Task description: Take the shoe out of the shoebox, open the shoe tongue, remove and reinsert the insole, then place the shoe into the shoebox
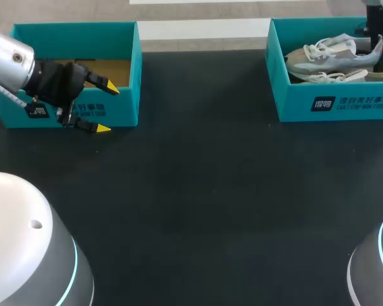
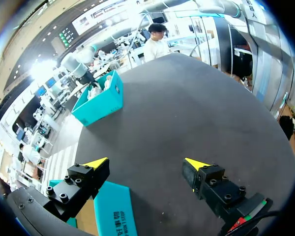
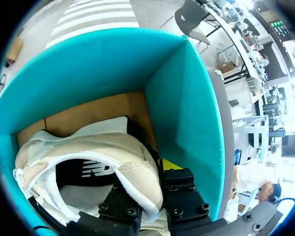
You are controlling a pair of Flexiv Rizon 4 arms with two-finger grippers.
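My right pincer (image 3: 146,179) is down inside the teal shoebox (image 1: 335,105) at the far right corner of the black table (image 1: 198,191), pinching the shoe (image 3: 88,147) by its heel: one finger sits inside the opening and the other, its yellow tip showing, presses the outside of the padded collar, just beside the box's end wall. The shoe is a cream and off-white trainer with a thick, rounded collar and a dark insole bearing white print. It lies on the box's brown cardboard floor. From the head view its upper looks pale grey with white laces bunched toward the toe end, and a second shoe (image 1: 338,75) of the same kind lies just beside it, nearer the front wall. My left pincer (image 1: 107,108) is spread wide and holds nothing; it hangs at the front wall of the other teal box (image 1: 70,32) at the far left of the table, one yellow tip above the rim and the other just outside the wall, well apart from the shoebox.
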